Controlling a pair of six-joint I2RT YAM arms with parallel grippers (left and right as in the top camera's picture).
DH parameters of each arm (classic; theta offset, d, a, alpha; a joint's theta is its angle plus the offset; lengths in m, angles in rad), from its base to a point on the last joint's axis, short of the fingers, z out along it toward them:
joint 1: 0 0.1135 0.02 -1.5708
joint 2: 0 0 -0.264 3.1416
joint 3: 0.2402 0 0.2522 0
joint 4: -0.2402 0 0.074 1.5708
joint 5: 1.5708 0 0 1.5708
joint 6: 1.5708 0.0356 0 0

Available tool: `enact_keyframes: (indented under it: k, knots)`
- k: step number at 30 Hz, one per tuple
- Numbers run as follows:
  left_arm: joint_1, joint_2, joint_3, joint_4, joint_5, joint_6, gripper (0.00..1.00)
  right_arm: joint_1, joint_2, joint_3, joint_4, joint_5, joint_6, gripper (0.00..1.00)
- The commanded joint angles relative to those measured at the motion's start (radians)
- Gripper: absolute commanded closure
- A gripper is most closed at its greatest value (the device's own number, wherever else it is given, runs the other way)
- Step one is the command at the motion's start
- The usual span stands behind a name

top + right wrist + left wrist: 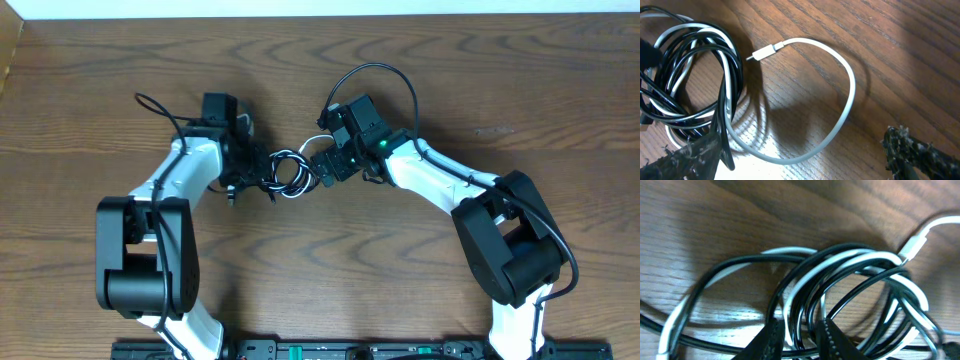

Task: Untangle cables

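Note:
The cables lie in one tangled coil (287,173) on the wooden table between my two grippers. In the left wrist view the white cable (850,260) and the black cables (805,280) loop through each other, and the white plug end (912,247) lies to the right. My left gripper (802,340) is partly open among several strands of the coil. In the right wrist view the black and white coil (695,75) is at the left. A loose white loop (850,95) with its plug (762,51) runs between the spread fingers of my open right gripper (800,157).
The wooden table (480,80) surrounds the coil. A thick black arm wire (385,75) arcs above the right wrist and another (155,105) curls behind the left arm. Both arm bases stand near the front edge.

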Motion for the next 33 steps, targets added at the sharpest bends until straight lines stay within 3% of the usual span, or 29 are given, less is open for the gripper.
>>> enact_keyframes:
  k: [1,12,14,17,22,33]
  knots:
    - [-0.018,0.005,-0.027,0.03,-0.056,0.006,0.71,0.005,0.013,-0.003,0.002,0.0,0.014,0.01]
    - [-0.024,0.045,-0.033,0.094,-0.04,-0.004,0.69,0.005,0.013,-0.003,-0.002,-0.031,0.062,0.01]
    - [-0.024,0.045,-0.033,0.106,-0.029,-0.004,0.73,0.005,0.013,-0.003,-0.002,-0.076,0.063,0.09]
    - [-0.024,0.045,-0.033,0.121,-0.018,-0.004,0.92,0.005,0.013,-0.003,-0.001,-0.167,0.063,0.25]
    - [-0.024,0.045,-0.032,0.126,-0.018,-0.004,0.92,0.005,0.013,-0.003,-0.001,-0.214,0.066,0.32]
    - [-0.024,0.045,-0.032,0.129,-0.018,-0.004,0.92,0.035,0.013,-0.003,0.061,-0.144,0.065,0.32]
